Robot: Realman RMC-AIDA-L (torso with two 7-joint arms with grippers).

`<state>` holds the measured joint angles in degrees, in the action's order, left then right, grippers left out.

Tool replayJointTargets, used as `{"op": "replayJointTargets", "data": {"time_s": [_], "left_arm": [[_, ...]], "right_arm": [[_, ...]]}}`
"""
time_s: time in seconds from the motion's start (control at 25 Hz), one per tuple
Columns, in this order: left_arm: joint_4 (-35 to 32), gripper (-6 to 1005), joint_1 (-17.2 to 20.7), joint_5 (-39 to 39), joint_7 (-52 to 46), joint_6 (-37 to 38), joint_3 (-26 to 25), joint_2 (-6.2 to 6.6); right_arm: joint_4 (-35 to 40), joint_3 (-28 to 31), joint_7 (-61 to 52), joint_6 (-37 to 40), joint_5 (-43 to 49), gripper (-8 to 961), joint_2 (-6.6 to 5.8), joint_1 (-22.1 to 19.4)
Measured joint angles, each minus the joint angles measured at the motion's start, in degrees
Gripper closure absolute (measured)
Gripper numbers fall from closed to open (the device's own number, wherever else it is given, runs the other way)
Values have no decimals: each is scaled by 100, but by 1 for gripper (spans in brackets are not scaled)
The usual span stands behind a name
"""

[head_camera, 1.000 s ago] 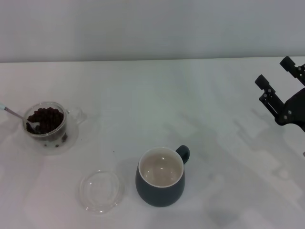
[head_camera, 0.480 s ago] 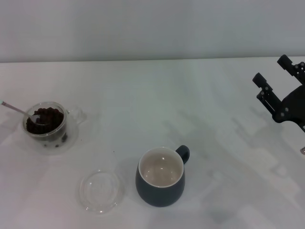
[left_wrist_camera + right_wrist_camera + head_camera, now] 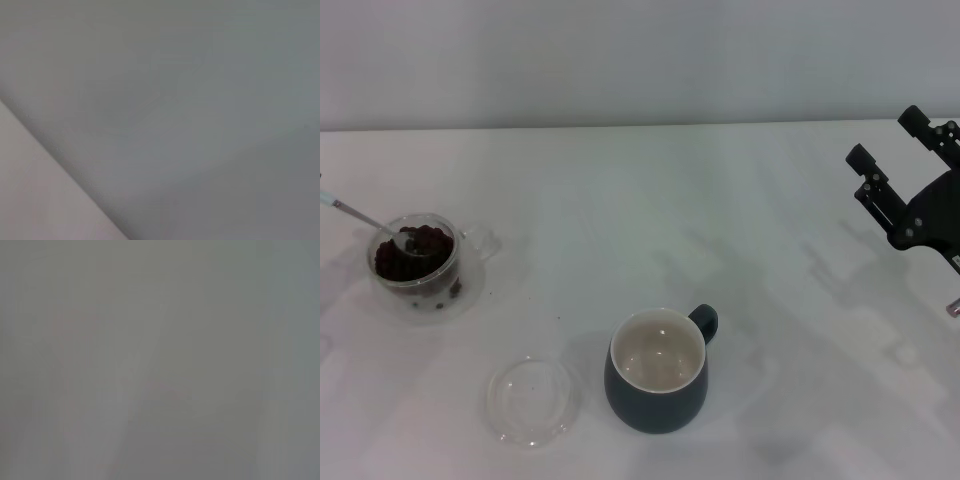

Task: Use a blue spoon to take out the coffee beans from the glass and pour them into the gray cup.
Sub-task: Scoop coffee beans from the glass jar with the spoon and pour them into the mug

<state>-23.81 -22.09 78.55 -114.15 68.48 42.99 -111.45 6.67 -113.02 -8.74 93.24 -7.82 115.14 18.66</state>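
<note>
The blue spoon [image 3: 370,222] sits near the left edge of the white worktop [image 3: 650,210]. Its shiny round end rests on top of the coffee beans [image 3: 412,251] inside the glass [image 3: 417,266]. Its thin neck leans up and out toward the left edge, and only a tiny bit of the pale blue handle shows there. The left gripper cannot be seen in any view, so I cannot tell what holds the spoon.

The gray cup [image 3: 657,371] stands near the front edge, about in the middle, well apart from the glass. Its white inside has no beans in it. A flat clear dish [image 3: 529,399] lies just to the left of the cup.

The right gripper [image 3: 898,148] hangs over the right edge of the worktop, far from everything. Its two black fingers [image 3: 868,172] are spread apart and grasp nothing.

Only the head view shows these things. The left wrist view and right wrist view show only plain gray.
</note>
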Motion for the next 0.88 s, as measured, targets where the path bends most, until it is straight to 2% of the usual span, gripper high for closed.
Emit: {"op": "replayJointTargets", "data": {"time_s": [0.52,0.88], "left_arm": [[90,866,-295,110,1,931,119,-9],[123,866,-505,145,-433,1396,247,-108]], "right_arm": [[1,9,18,1,0,323,-10,115],[1,26,149,1,-9,323,-10,114]]}}
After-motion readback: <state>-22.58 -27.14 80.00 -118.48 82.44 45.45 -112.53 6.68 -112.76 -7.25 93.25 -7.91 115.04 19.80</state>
